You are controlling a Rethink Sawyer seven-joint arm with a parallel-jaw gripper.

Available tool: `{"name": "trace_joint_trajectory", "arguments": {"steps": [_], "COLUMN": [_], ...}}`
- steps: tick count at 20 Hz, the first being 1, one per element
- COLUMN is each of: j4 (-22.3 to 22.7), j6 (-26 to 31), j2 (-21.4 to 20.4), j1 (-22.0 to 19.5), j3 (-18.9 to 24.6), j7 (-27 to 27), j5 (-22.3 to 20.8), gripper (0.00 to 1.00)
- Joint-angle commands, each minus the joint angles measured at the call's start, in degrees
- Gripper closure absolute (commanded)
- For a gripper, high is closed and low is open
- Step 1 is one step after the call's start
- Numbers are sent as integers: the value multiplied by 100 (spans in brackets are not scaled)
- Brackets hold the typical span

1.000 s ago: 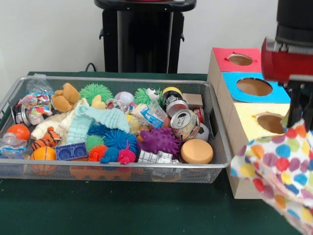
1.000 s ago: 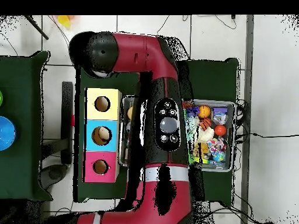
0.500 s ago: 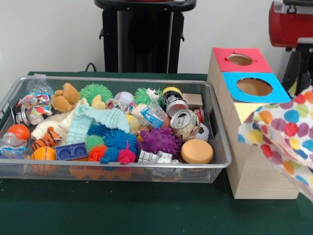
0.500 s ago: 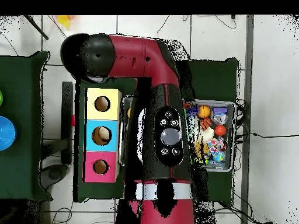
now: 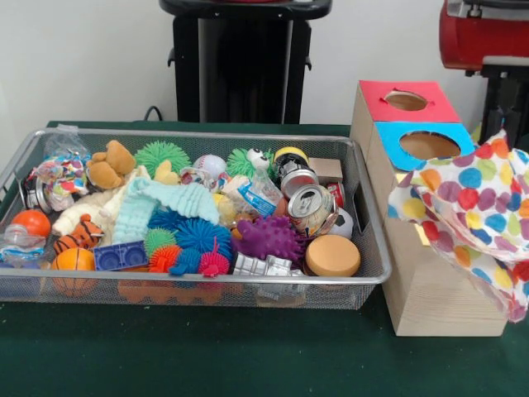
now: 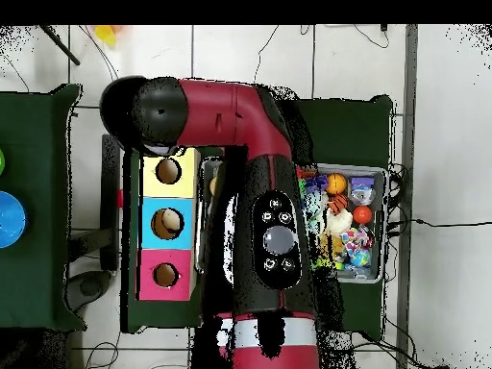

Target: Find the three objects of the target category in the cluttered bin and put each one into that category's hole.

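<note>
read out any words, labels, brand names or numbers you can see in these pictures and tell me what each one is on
No text can be read in either view.
Crushed can in the wire bin: any printing on it is too blurred to read.
Blue and white wrapper beside the can: printed marks show, but too small to make out.
Round buttons on the robot arm, overhead view: any symbols are unreadable.
Red, blue and yellow box with holes: no lettering visible.
Polka-dot cloth: dots only.

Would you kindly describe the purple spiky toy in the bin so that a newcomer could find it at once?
Start at the wire mesh bin on the green table and look to its front right part. Left of the round tan disc and below the open silver can lies the purple spiky toy. It is the only purple thing there, with thick blunt spikes, unlike the fine-haired blue and green balls beside it.
</note>
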Motion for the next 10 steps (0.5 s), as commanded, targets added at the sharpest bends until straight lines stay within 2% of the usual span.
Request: {"name": "trace_joint_trajectory", "arguments": {"steps": [1, 10], "j4": [1333, 1484], "j6": [-547, -928], "j2": [50, 178], "j1": [-119, -106], "j3": [142, 170], "j7": [237, 231], "j5": [-151, -215], "gripper": [100, 100]}}
